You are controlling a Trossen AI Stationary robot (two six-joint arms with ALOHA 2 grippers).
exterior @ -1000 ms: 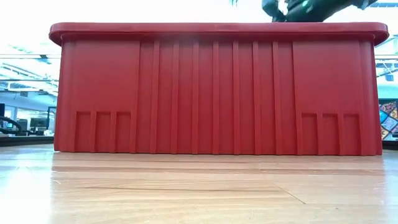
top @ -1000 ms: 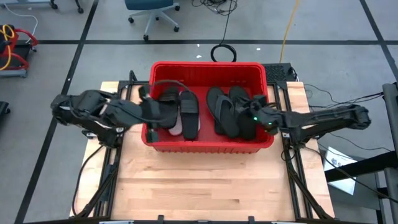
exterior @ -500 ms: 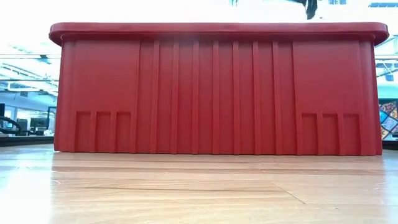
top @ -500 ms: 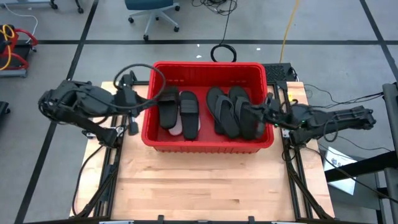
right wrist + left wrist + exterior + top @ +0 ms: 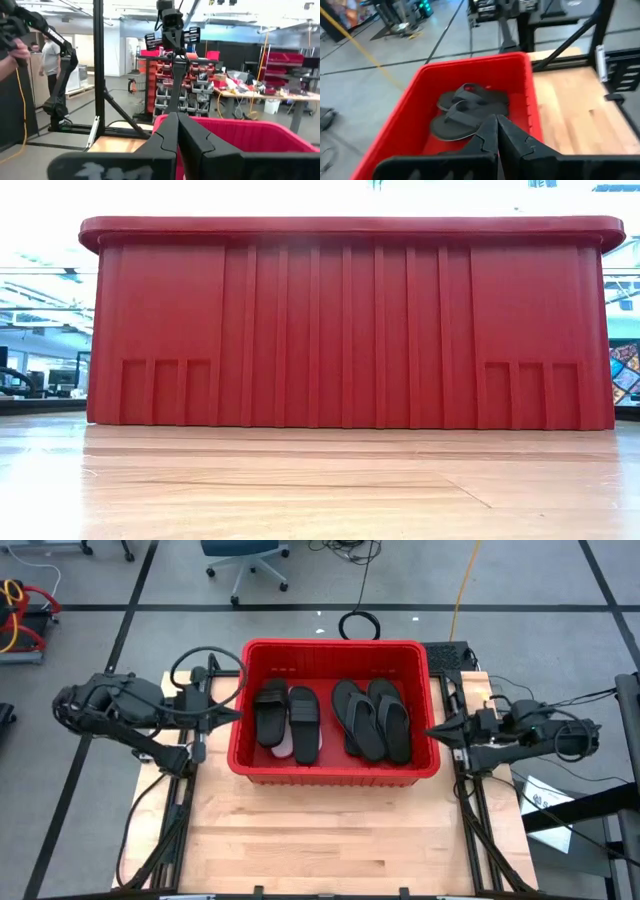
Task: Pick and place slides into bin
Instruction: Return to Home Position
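Note:
The red bin (image 5: pixel 335 772) stands on the far middle of the table. Several slides lie flat on its floor: two black wide-strap ones (image 5: pixel 287 716) at the left over a white one (image 5: pixel 284 747), and two black flip-flops (image 5: pixel 372 718) at the right. My left gripper (image 5: pixel 233 712) is shut and hangs just outside the bin's left wall. In its wrist view the shut fingers (image 5: pixel 498 131) point at the flip-flops (image 5: pixel 462 112). My right gripper (image 5: pixel 431 730) is shut at the bin's right rim and higher than the rim (image 5: pixel 240 131).
The low view shows only the bin's ribbed near wall (image 5: pixel 350 330). Bare wooden tabletop (image 5: pixel 330 830) lies in front of the bin. An office chair (image 5: pixel 240 555) and cables are on the floor beyond. A person (image 5: pixel 50 52) stands in the room behind.
Both grippers have drawn back out of the bin, the left toward the table's left edge, the right toward the right edge and upward, tipping from pointing down to about level. The left gripper's fingers have shut to a point. The slides lie still in the bin.

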